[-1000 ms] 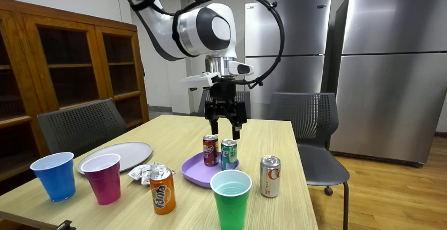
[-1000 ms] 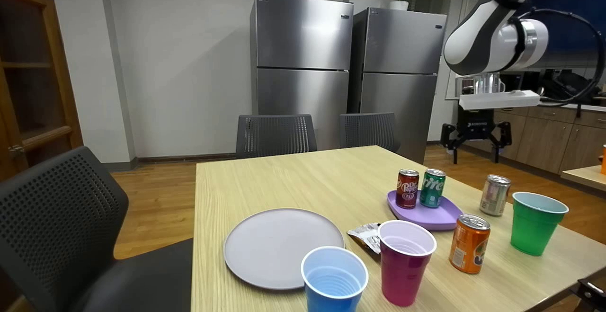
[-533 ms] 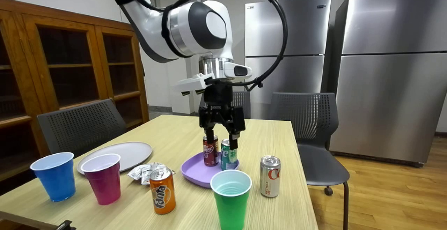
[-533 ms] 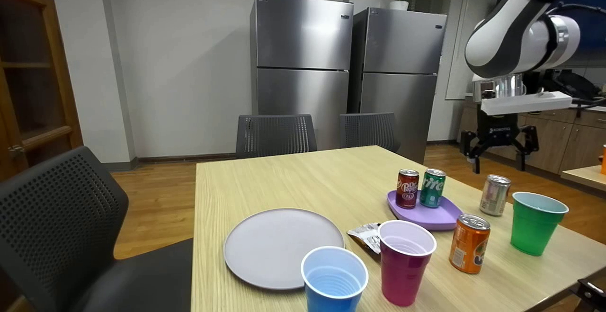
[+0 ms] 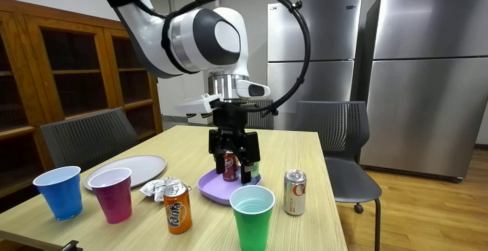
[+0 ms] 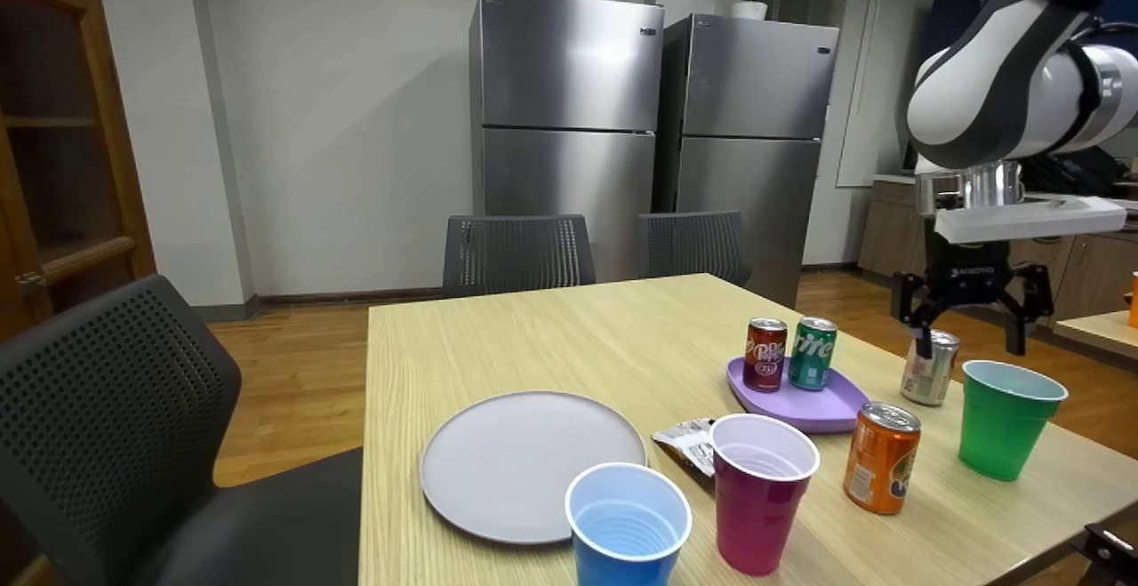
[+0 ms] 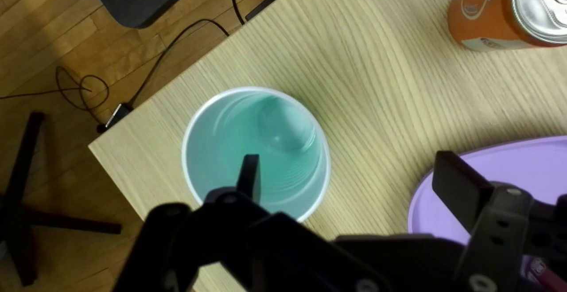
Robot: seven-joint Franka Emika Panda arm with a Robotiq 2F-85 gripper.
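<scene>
My gripper (image 5: 233,171) is open and empty above the table, also seen in the wrist view (image 7: 350,168). In the wrist view one finger overlaps the green cup (image 7: 283,150) and the other overlaps the purple plate (image 7: 522,163); it touches neither visibly. The upright dark red Dr Pepper can (image 6: 765,355) and green Sprite can (image 6: 812,355) stand on the plate. In an exterior view the fingers partly hide both cans. The silver can (image 5: 295,194) stands near the green cup; a finger overlaps its top in an exterior view (image 6: 928,383). The orange Fanta can (image 5: 178,211) stands upright beside the plate.
A blue cup (image 5: 61,194), a magenta cup (image 5: 113,197), a grey plate (image 6: 533,470) and a crumpled silver packet (image 5: 158,188) are on the table. Chairs (image 5: 331,129) surround it. The wrist view shows the table corner (image 7: 95,148) near the green cup.
The arm and open gripper have moved down and toward the green cup's side of the table. The fingers stay apart. Cups, cans and plates have not moved.
</scene>
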